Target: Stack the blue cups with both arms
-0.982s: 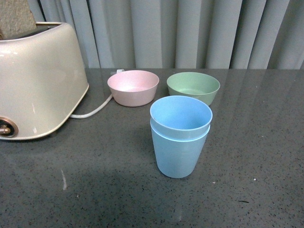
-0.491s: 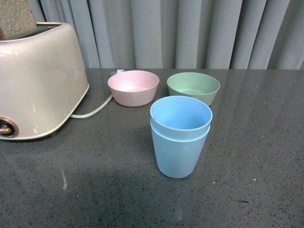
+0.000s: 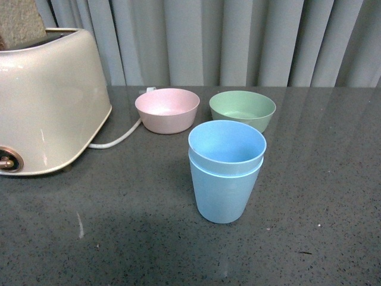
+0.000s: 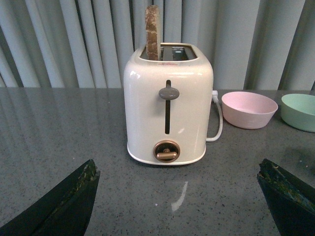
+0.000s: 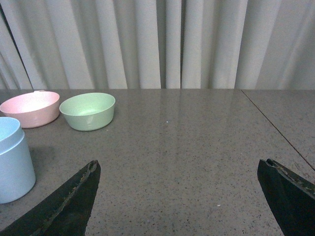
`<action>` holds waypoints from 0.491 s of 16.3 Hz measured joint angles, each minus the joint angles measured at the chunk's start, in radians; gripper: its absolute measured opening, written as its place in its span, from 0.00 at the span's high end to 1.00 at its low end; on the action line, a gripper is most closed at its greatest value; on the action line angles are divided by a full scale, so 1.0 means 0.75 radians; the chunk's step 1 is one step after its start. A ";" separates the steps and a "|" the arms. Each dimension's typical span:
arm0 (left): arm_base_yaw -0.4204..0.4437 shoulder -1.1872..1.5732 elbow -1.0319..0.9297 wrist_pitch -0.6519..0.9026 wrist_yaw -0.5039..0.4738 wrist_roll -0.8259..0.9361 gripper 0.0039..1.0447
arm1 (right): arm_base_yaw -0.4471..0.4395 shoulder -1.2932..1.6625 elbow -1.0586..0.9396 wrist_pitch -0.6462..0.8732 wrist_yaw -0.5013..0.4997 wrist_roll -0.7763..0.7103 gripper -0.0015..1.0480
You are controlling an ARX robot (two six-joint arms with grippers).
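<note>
Front view: the two blue cups (image 3: 227, 173) stand nested, one inside the other, at centre frame on the grey table (image 3: 321, 196). Behind them sit a pink bowl (image 3: 167, 109) and a green bowl (image 3: 242, 109); a toaster (image 3: 44, 101) occupies the upper left. Wrist views: left gripper (image 4: 179, 196) and right gripper (image 5: 179, 196) are both spread wide and empty.

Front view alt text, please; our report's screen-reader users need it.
Two light blue cups stand nested upright on a dark grey table. Behind them sit a pink bowl and a green bowl, with a cream toaster at left.
</note>
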 joint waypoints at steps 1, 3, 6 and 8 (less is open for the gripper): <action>0.000 0.000 0.000 0.000 0.000 0.000 0.06 | 0.000 0.000 0.000 0.000 0.000 0.000 0.06; 0.000 0.000 0.000 0.001 0.000 0.000 0.06 | 0.000 0.000 0.000 0.000 0.000 0.000 0.06; 0.000 0.000 0.000 0.000 0.000 -0.001 0.06 | 0.000 0.000 0.000 0.000 0.001 0.000 0.06; 0.000 0.000 0.000 0.000 0.000 0.000 0.06 | 0.000 0.000 0.000 0.000 0.000 0.000 0.06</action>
